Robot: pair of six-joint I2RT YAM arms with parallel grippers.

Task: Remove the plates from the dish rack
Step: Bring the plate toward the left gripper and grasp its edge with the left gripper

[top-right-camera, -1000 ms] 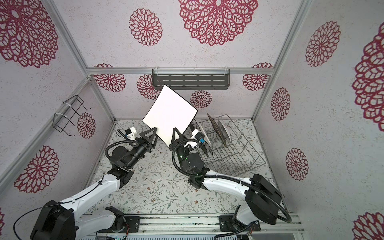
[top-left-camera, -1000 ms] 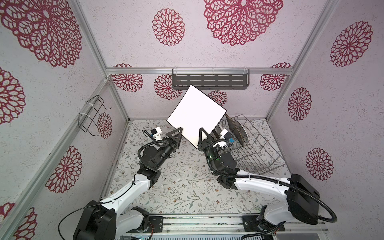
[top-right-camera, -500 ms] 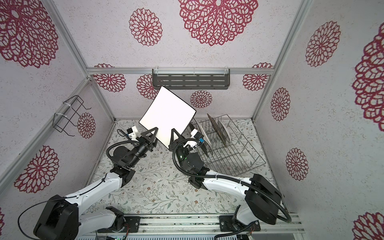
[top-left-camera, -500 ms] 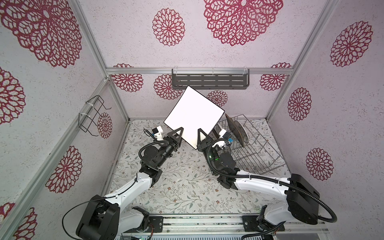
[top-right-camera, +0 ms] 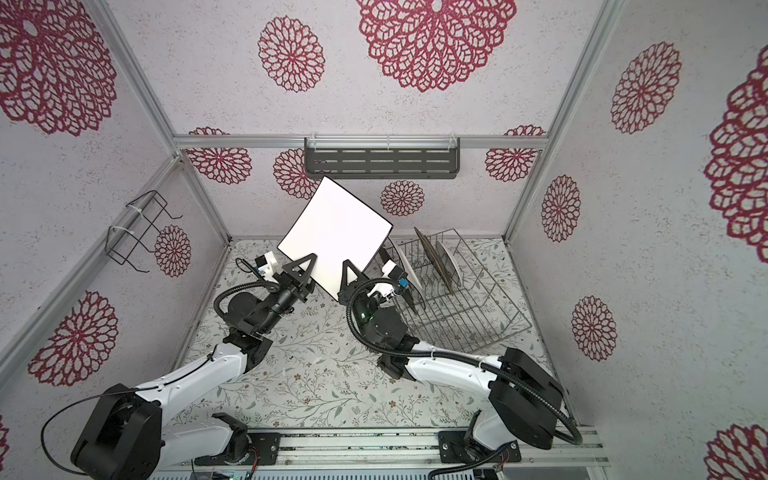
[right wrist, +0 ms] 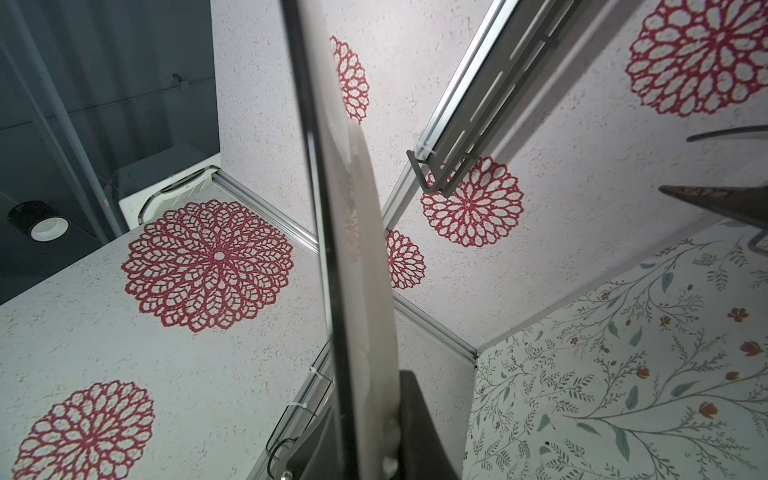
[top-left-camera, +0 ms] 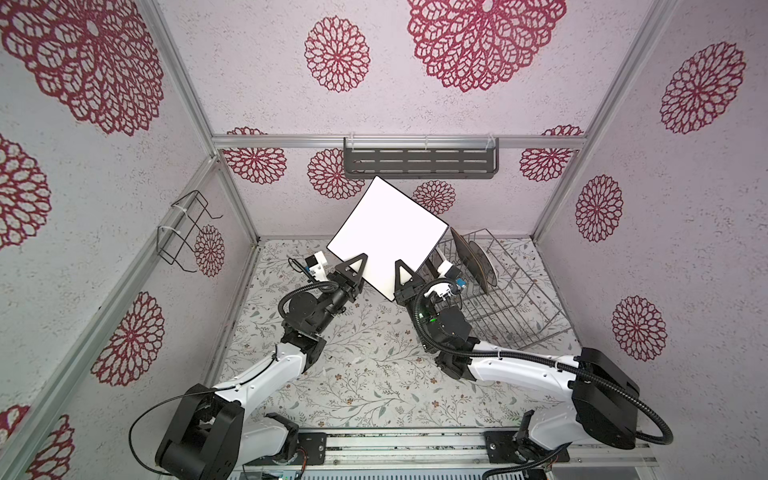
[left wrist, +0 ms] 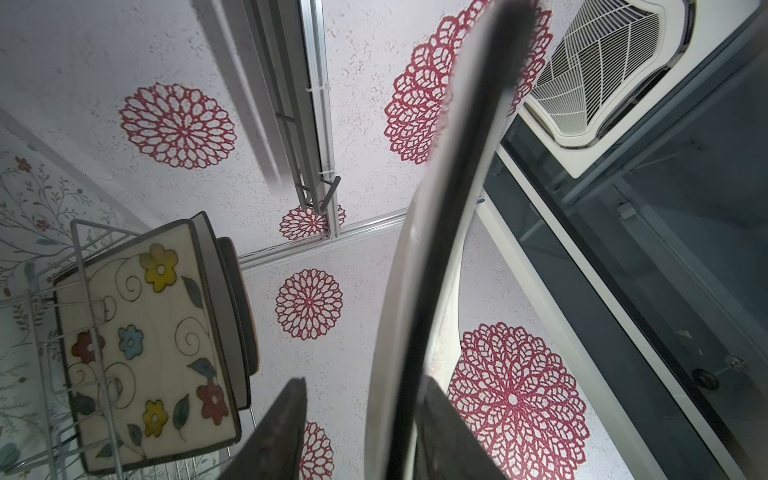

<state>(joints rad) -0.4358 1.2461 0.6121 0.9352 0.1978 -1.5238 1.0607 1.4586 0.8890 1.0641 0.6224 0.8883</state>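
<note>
In both top views a white square plate [top-left-camera: 386, 237] [top-right-camera: 334, 232] is raised on edge over the middle of the tabletop [top-left-camera: 374, 374], tilted, with one corner pointing at the slotted shelf [top-left-camera: 419, 162] on the far wall. It is clear of the dish rack [top-left-camera: 511, 299] [top-right-camera: 457, 307], which sits on the tabletop at the far right. The left pincer [top-left-camera: 361, 262] [top-right-camera: 309, 259] and the right pincer [top-left-camera: 401, 270] [top-right-camera: 347, 266] meet the plate's lower edges from either side.

The top views show the grips less clearly than the wrist views do. The right wrist view looks along the plate [right wrist: 357, 291], and the right pincer is clamped on its rim, one finger [right wrist: 415, 424] pressed flat against it. In the left wrist view the left pincer straddles the plate [left wrist: 399, 332] with its jaws parted: one finger [left wrist: 453, 440] lies against it, and the other finger [left wrist: 278, 436] stands off with wall showing in the gap.

In the rack, other plates [top-right-camera: 432, 259] stand on edge between the wires, seen from above only as thin slivers. The left wrist view alone shows a face: a cream flowered plate [left wrist: 145, 353] at the rack's left end, with a grey plate [left wrist: 222, 299] close behind it.
</note>
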